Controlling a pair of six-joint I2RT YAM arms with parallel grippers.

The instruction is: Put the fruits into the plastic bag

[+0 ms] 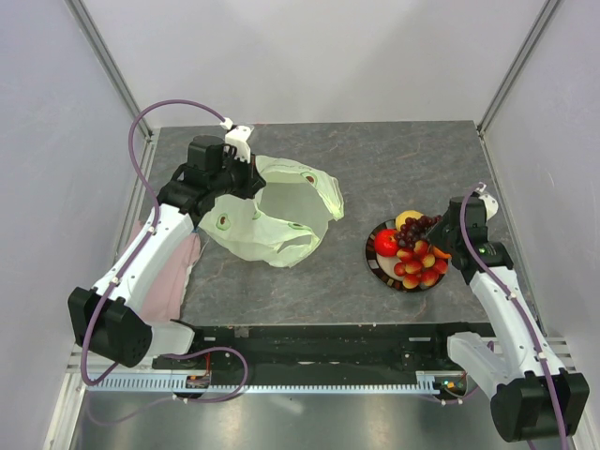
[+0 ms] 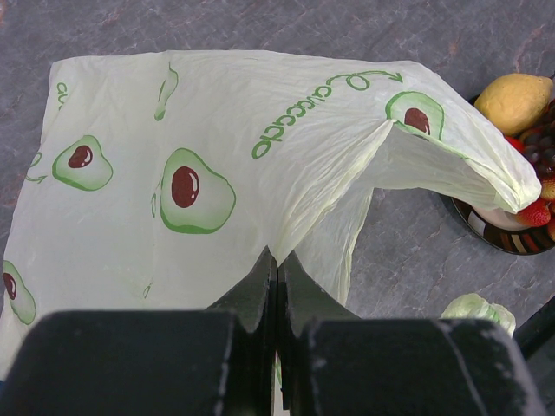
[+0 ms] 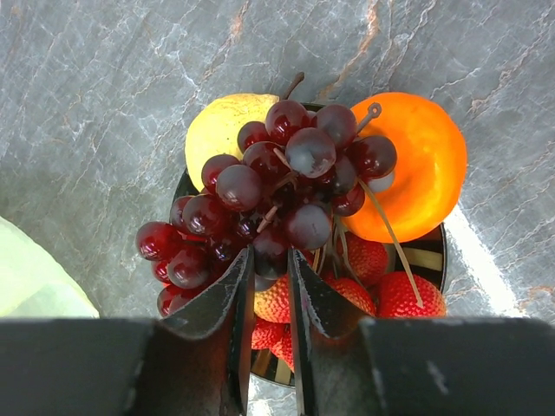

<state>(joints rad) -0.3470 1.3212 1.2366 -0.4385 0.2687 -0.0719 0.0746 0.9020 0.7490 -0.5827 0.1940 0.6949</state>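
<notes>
Top view: plastic bag [image 1: 277, 217] lies left of centre on the grey tabletop [image 1: 394, 159], mouth gaping toward the right of the frame. The left gripper [image 1: 249, 174] sits at the bag's upper-left rim. The plate [image 1: 372, 259] stands well apart at centre right and carries the fruits: red apple [image 1: 385, 244] on its left, lemon [image 1: 408, 218] at its top, small red fruits [image 1: 420, 269] low. This view does not resolve either pair of jaws. Left wrist view fills that in: jaws pressed together with no gap, a fold of the bag's film pinched between them. The bag spreads upward from there, showing green avocado prints and lettering, and its far corner overlaps the plate's edge at right of frame, hiding part of it. Right wrist view: right gripper [image 3: 269, 260] over the plate, jaws at a narrow gap, tips closing over the lowest grapes of the grape bunch [image 3: 277, 173]. The bunch covers much of the lemon and part of the orange [image 3: 421, 165], which the arm hides in the top view. A pink cloth [image 1: 174, 277] lies at the tabletop's left edge, partly under the left arm.
</notes>
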